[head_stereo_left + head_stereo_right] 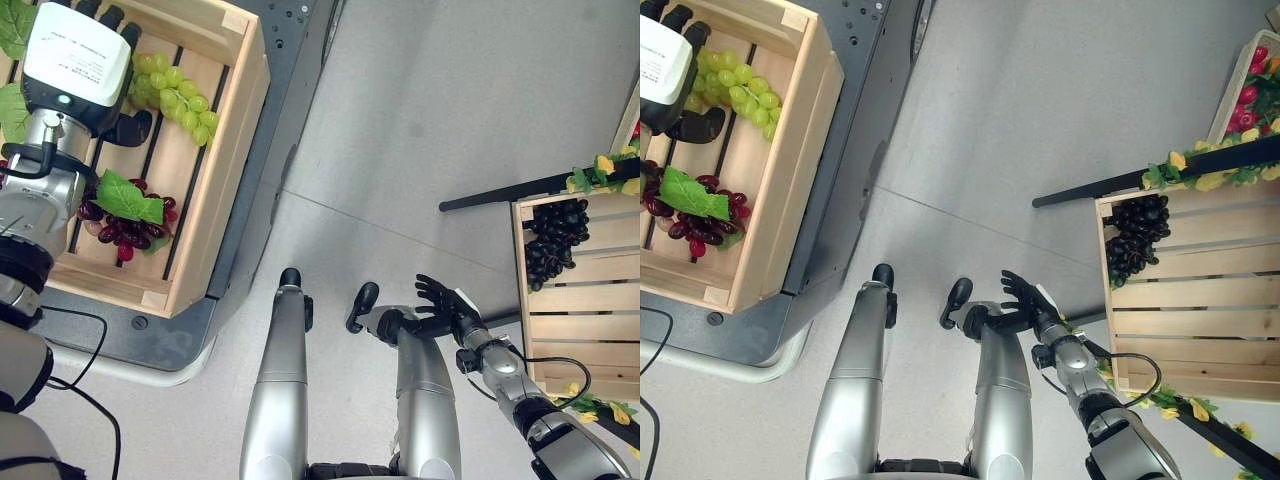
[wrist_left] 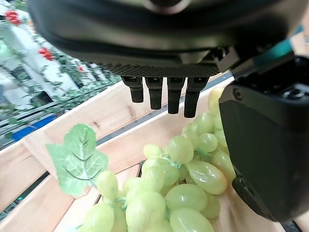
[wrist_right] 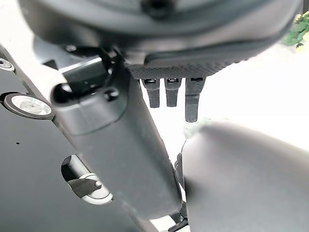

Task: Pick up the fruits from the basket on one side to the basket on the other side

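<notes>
**Reach for the green grapes**

Grey floor, a wooden crate on each side. Left crate (image 1: 215,190) holds green grapes (image 1: 175,88) and red grapes (image 1: 125,222); right crate (image 1: 1200,300) holds black grapes (image 1: 1135,238). Left hand (image 1: 680,110) hovers over the green bunch, fingers straight, thumb apart, nothing held. Right hand (image 1: 440,305) hangs spread and idle between the crates. Advice: lower onto the bunch's thick middle and close gently, clear of the leaf (image 2: 77,157).

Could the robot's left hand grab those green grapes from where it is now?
Probably yes. The left hand hangs over the wooden crate, its fingers straight, the green grapes just under them with nothing between.
</notes>
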`<state>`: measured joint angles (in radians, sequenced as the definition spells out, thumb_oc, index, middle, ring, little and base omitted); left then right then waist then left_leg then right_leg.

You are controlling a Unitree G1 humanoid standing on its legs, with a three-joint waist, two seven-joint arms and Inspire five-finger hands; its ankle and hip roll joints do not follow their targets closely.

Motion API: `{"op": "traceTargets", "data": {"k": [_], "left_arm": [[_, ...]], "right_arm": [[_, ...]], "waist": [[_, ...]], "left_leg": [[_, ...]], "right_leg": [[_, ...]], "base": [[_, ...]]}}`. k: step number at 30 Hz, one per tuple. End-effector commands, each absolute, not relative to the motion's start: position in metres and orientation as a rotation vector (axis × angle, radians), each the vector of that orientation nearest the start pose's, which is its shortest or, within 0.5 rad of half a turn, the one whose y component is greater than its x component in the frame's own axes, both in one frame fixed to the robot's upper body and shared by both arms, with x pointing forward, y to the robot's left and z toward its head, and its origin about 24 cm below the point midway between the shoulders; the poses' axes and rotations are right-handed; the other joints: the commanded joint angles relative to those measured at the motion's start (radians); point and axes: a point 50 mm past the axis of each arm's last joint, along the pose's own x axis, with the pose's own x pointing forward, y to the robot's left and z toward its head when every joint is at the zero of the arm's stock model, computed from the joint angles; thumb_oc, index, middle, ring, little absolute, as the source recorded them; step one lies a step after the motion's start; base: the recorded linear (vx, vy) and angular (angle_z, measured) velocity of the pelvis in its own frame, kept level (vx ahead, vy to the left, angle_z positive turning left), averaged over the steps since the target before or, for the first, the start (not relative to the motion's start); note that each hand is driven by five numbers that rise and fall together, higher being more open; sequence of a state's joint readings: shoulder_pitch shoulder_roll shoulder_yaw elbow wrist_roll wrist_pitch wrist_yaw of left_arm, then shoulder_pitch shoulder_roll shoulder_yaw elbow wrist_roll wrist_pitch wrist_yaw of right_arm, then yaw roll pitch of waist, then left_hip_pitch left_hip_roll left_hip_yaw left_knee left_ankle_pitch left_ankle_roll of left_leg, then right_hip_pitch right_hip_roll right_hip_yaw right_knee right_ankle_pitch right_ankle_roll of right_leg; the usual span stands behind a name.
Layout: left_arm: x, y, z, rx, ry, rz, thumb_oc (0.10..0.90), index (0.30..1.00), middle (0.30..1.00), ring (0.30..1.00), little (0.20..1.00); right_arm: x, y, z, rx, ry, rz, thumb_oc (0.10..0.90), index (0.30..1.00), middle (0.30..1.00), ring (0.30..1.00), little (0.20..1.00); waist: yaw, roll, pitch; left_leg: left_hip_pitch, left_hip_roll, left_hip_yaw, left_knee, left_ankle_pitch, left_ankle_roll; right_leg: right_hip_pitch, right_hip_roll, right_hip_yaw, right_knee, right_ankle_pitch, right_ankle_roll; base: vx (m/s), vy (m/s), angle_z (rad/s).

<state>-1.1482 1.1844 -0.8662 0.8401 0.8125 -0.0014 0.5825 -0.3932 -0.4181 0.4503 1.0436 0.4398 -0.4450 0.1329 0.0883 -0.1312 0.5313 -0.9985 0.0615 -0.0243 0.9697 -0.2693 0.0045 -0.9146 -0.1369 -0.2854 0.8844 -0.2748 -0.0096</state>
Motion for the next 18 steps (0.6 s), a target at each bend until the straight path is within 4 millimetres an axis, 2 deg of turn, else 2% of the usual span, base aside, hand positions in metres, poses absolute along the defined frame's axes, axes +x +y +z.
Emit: {"op": "traceTargets", "data": {"k": [1, 6, 11, 12, 14, 18], "left_arm": [[0.329, 0.337, 0.341, 2.236, -0.508, 0.677, 0.800, 0.900, 0.900, 0.900, 0.900], [0.334, 0.332, 0.338, 2.283, -0.416, 0.527, 0.800, 0.900, 0.900, 0.900, 0.900], [0.333, 0.341, 0.339, 2.265, -0.227, 0.520, 0.800, 0.900, 0.900, 0.900, 0.900], [0.333, 0.341, 0.340, 2.264, -0.205, 0.519, 0.649, 0.674, 0.674, 0.674, 0.674], [0.333, 0.344, 0.339, 2.256, -0.147, 0.506, 0.400, 0.300, 0.300, 0.300, 0.300], [0.332, 0.344, 0.335, 2.241, -0.154, 0.483, 0.400, 0.300, 0.300, 0.300, 0.300]], "right_arm": [[0.269, -0.240, -0.033, -0.208, 0.233, 0.136, 0.800, 0.900, 0.900, 0.900, 0.900], [0.269, -0.244, -0.033, -0.209, 0.238, 0.129, 0.800, 0.900, 0.900, 0.900, 0.900], [0.267, -0.250, -0.030, -0.204, 0.227, 0.127, 0.800, 0.900, 0.900, 0.900, 0.900], [0.267, -0.250, -0.030, -0.201, 0.227, 0.122, 0.800, 0.900, 0.900, 0.900, 0.900], [0.265, -0.251, -0.030, -0.195, 0.228, 0.109, 0.800, 0.900, 0.900, 0.900, 0.900], [0.263, -0.255, -0.031, -0.191, 0.237, 0.096, 0.800, 0.900, 0.900, 0.900, 0.900]], "waist": [[0.002, 0.020, -0.011], [-0.002, 0.023, -0.011], [-0.009, 0.030, -0.011], [-0.010, 0.031, -0.011], [-0.014, 0.029, -0.011], [-0.012, 0.032, -0.011]], "left_leg": [[0.098, -0.060, 0.071, -0.202, 0.045, 0.081], [0.106, -0.057, 0.075, -0.210, 0.045, 0.081], [0.111, -0.053, 0.087, -0.221, 0.047, 0.080], [0.111, -0.052, 0.089, -0.221, 0.046, 0.080], [0.112, -0.051, 0.090, -0.216, 0.042, 0.081], [0.127, -0.048, 0.098, -0.229, 0.043, 0.079]], "right_leg": [[0.088, 0.025, -0.023, -0.043, 0.068, 0.023], [0.090, 0.026, -0.021, -0.050, 0.074, 0.028], [0.090, 0.021, -0.021, -0.061, 0.081, 0.031], [0.090, 0.019, -0.022, -0.060, 0.082, 0.031], [0.092, 0.019, -0.020, -0.066, 0.086, 0.035], [0.104, 0.016, -0.024, -0.071, 0.087, 0.036]], "base": [[0.00, 0.000, 0.00], [0.00, 0.000, 0.00], [0.00, 0.000, 0.00], [0.00, 0.000, 0.00], [0.00, 0.000, 0.00], [0.00, 0.000, 0.00]]}}
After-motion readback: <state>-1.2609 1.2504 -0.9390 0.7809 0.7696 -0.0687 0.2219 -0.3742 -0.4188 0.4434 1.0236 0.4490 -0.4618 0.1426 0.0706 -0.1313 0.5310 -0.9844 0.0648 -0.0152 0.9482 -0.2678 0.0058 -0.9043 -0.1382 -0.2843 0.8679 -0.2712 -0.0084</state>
